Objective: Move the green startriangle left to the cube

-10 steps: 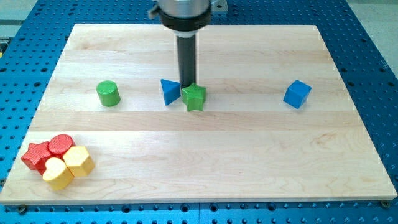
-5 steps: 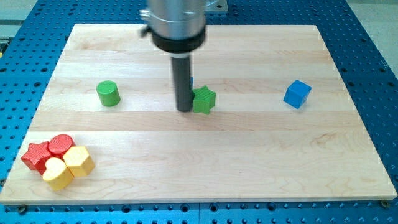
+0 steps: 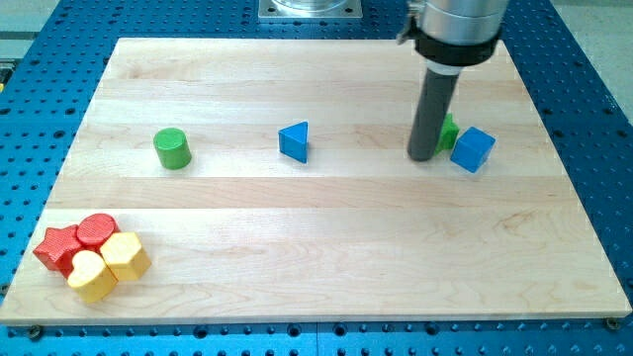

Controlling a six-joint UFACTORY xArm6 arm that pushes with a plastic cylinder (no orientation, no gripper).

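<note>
My tip sits toward the board's right edge, holding nothing, pressed against the green star-shaped block, which is mostly hidden behind the rod. The block seems to touch the blue cube. Gentle nudge only, or the cube slides.

I have only one camera on this rig, so there is no second view to overlap with. It looks from above and in front of the wooden board, tilted downward, facing toward the board's far edge at the view's top. The near edge runs wider than the far edge, so the side edges lean inward going up. It sits far enough back that all four corners show, with a strip of blue perforated table around them. My arm's housing is cut off by the view's top edge.
</note>
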